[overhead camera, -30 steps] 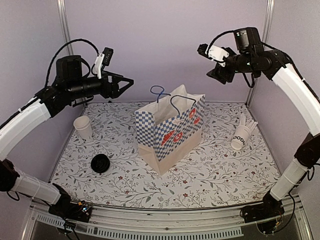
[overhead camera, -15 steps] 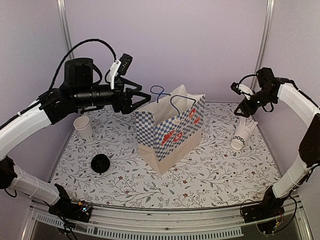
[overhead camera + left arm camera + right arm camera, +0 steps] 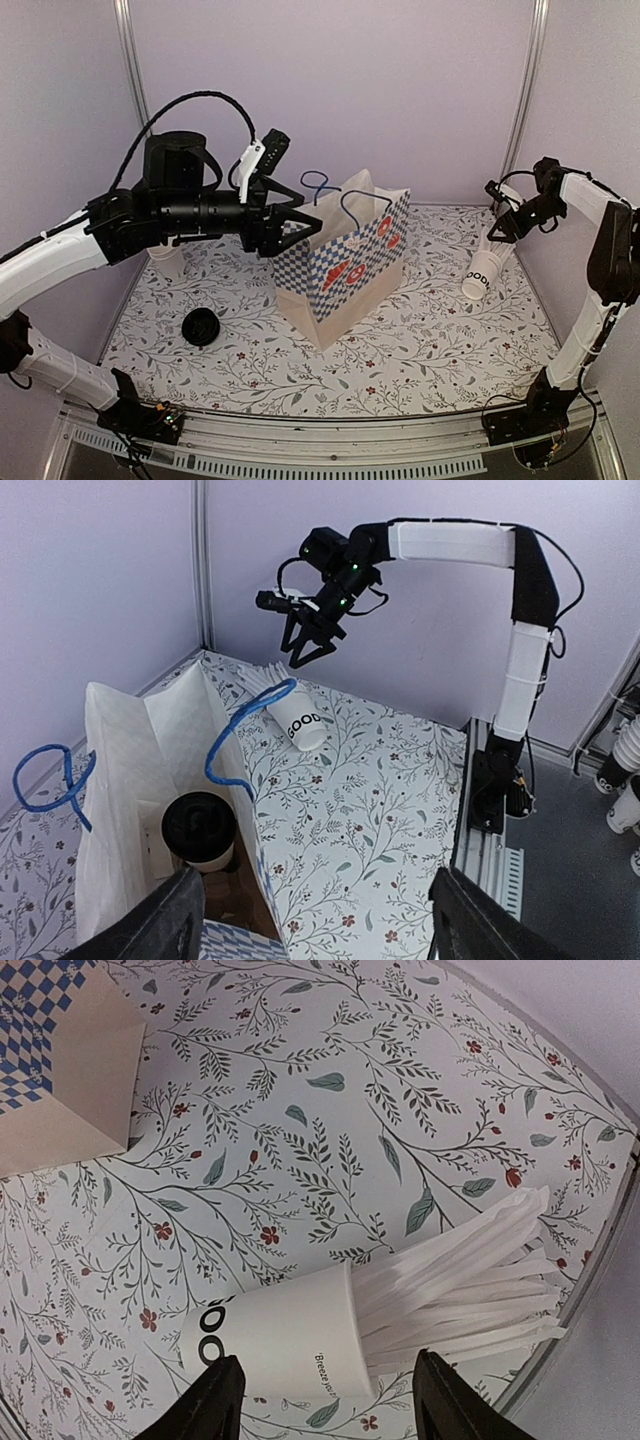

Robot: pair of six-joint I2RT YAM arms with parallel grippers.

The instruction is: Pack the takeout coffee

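Note:
The takeout coffee (image 3: pixel 200 830), a small white cup with a black lid, stands upright inside the blue-checkered paper bag (image 3: pixel 340 265). It shows only in the left wrist view; in the top view the bag's walls hide it. My left gripper (image 3: pixel 300 222) is open and empty, just above the bag's left top edge. In its own view (image 3: pixel 315 930) the cup sits above the left finger, left of the middle. My right gripper (image 3: pixel 500 228) is open and empty over the lettered cup with white sticks (image 3: pixel 485 272) at the right.
The lettered cup (image 3: pixel 290 1335) lies on its side, sticks (image 3: pixel 470 1270) pointing at the back right wall. A plain white cup (image 3: pixel 165 262) stands at the left, partly behind my left arm. A loose black lid (image 3: pixel 202 327) lies front left. The bag's blue handles (image 3: pixel 235 735) stick up.
My left arm has swung right and now hovers at the bag's top. My right arm has come down from high up to just above the cup with sticks.

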